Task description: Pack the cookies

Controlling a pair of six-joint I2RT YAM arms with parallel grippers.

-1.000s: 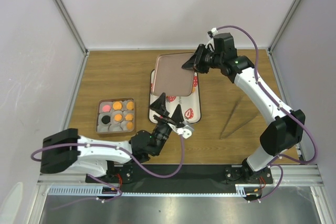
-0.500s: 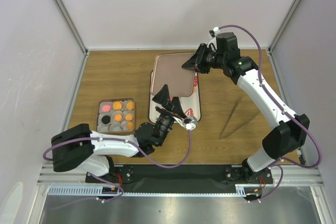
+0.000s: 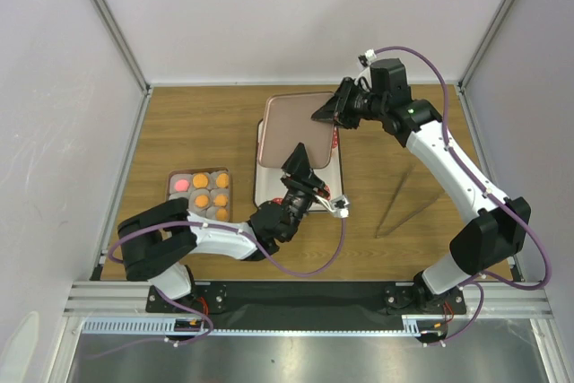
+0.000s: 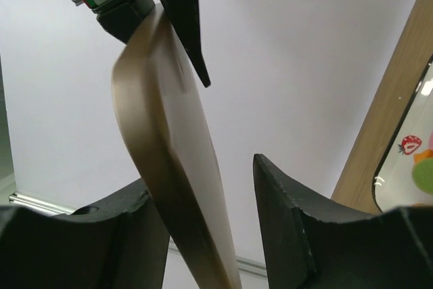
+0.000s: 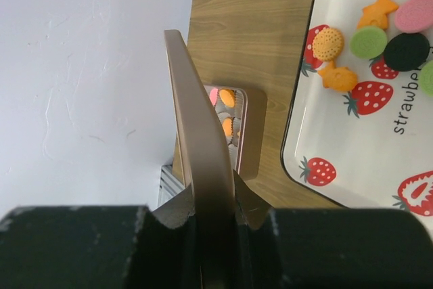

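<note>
**Lid handover over the tray: left arm arrived**

Moved since a second ago: the left gripper (image 3: 305, 174) has shifted a little closer to the near edge of the lid (image 3: 296, 127). The right gripper (image 3: 333, 111) has stayed put.

- Right gripper: fingers clamped on the lid's far rim, holding the brown panel raised above the strawberry tray (image 3: 338, 161). Judged purpose: keeping it off the tray so the other arm can take a share.
- Left gripper: fingers spread wide, one on each side of the lid's edge, in the left wrist view. Nothing is gripped. Whether either pad already touches the lid cannot be told.
- Loose cookies (image 5: 371, 42): orange, pink, green and black pieces lie at the tray's far end, seen from both wrists.
- Tin (image 3: 198, 196): sits on the table (image 3: 179, 132) well left of the tray. It is open, with orange, pink and black pieces already in its cups.
- Hidden: the lid covers most of the tray from above, so the loose count is unknown. The right wrist view shows only a sliver of the tin behind the lid.
</note>
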